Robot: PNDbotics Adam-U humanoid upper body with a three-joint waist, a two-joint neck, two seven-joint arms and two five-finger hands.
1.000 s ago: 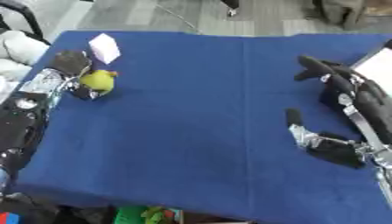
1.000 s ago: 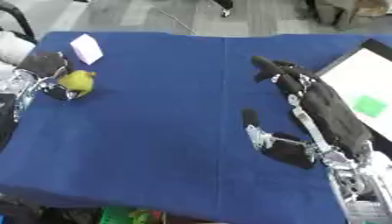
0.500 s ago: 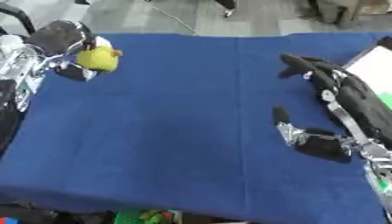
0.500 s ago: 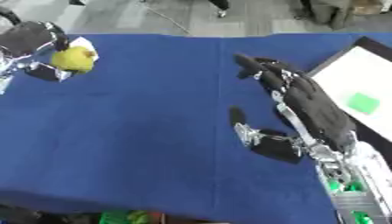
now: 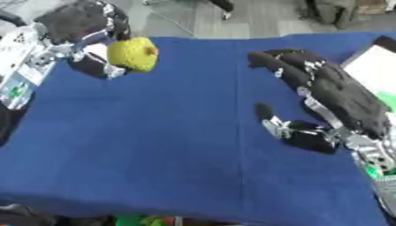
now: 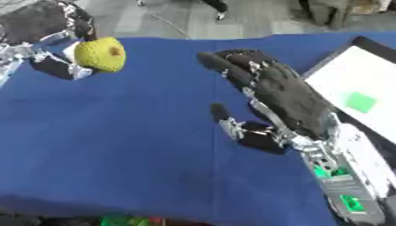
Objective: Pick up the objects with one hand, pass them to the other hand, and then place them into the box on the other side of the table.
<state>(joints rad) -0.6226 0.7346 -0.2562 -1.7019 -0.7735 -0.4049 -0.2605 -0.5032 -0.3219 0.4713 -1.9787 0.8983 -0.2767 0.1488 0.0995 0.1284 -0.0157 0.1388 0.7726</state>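
Yellow-green round fruit (image 5: 132,53) sat at upper left of frame, pinched betw. fingers & thumb of left hand (image 5: 81,31), lifted off blue table (image 5: 154,145). Right hand (image 6: 282,95) hovered mid-right w/ fingers straight, thumb spread, holding nothing. White box (image 6: 363,90) w/ a green item (image 6: 359,102) lay at right edge.
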